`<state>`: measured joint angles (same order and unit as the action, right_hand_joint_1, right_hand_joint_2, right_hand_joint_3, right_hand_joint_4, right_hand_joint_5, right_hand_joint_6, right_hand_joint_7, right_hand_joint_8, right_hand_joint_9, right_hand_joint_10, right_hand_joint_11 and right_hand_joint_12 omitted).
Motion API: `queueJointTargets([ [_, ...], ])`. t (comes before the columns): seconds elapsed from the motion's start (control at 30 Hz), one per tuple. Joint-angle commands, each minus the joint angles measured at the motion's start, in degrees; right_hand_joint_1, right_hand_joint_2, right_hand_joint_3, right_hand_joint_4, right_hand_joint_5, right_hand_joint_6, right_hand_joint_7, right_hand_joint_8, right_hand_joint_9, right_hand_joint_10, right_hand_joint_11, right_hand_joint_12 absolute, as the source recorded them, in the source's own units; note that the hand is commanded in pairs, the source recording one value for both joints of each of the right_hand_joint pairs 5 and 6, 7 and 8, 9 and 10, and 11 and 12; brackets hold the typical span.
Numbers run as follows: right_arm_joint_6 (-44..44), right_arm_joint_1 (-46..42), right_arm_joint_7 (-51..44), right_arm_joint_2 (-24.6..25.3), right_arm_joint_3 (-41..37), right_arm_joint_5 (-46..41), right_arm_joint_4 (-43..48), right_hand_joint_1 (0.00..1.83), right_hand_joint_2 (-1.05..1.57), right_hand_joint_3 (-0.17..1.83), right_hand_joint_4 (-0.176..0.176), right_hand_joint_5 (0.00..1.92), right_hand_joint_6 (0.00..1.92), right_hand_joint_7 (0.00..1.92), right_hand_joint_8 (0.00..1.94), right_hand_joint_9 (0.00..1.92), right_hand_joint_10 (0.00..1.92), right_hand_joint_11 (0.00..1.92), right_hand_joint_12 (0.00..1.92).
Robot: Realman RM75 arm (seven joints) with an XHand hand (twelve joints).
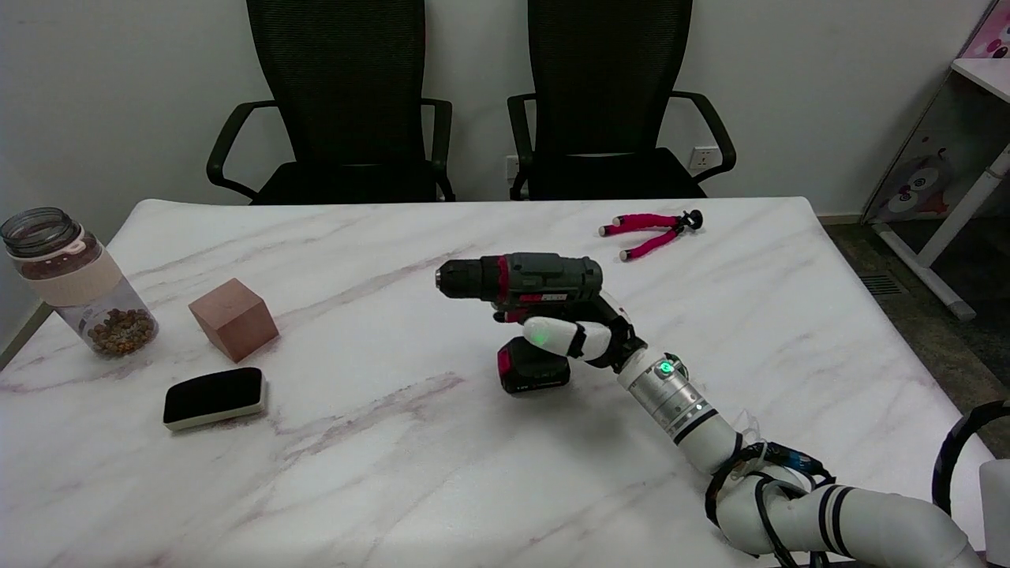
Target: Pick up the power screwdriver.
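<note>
Power screwdriver (525, 285) stands upright near the middle of the desk (394, 473), its red-and-black battery base down by the marble surface and its dark body lying level above it. The long axis of that body runs across the picture, with the chuck pointing toward the left side and the rear end toward the right. The handle drops from the body down to the base, and that is where the right hand (580, 335) is: it comes in from the lower right, along the line of the white forearm, and its fingers wrap around the handle just below the body. So the hand is closed on the tool, not spread wide. Whether the base rests on the desk or sits just clear of it cannot be told from this view; a shadow lies close under it.

The coming move, as I judge it, is a straight lift, and it turns on the grip sitting under a heavy body that hangs out to the left of the hand, which may tip the chuck downward if the hold is loose.

Away from the tool, a wooden cube (233, 318), a black eraser (214, 397) and a jar (79, 282) sit at the left, and a pink tripod (651, 233) lies toward the far right.
</note>
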<state>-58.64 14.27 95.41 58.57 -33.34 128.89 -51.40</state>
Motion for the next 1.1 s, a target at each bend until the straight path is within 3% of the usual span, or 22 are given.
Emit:
queueJointTargets([
  [0.03, 0.2, -0.5, -0.1, 0.7, -1.5, 0.0, 0.9, 1.09, 0.42, 0.64, 0.031, 0.84, 0.84, 0.84, 0.84, 0.63, 0.63, 0.84, 0.84],
  [0.47, 1.3, 0.3, -0.1, 0.6, -2.2, -0.1, 1.6, 1.11, 0.68, 0.65, 0.002, 0.96, 0.96, 0.96, 0.96, 1.13, 1.13, 1.02, 1.02],
  [0.73, 1.8, 0.6, -0.1, 0.6, -2.5, -0.2, 1.9, 1.1, 0.83, 0.79, 0.0, 1.1, 1.1, 1.1, 1.1, 1.52, 1.52, 1.25, 1.25],
  [0.97, 2.3, 0.8, -0.1, 0.7, -2.5, -0.5, 1.9, 1.04, 1.16, 0.78, 0.034, 1.59, 1.59, 1.59, 1.59, 1.91, 1.91, 1.59, 1.59],
  [1.0, 2.3, 0.8, -0.1, 0.7, -2.5, -0.8, 1.8, 1.02, 1.22, 0.75, 0.176, 1.76, 1.76, 1.76, 1.76, 1.92, 1.92, 1.63, 1.63],
  [1.1, 2.4, 0.8, -0.1, 0.7, -2.4, -1.6, 1.6, 1.01, 1.26, 0.73, 0.176, 1.9, 1.9, 1.9, 1.9, 1.92, 1.92, 1.7, 1.7],
])
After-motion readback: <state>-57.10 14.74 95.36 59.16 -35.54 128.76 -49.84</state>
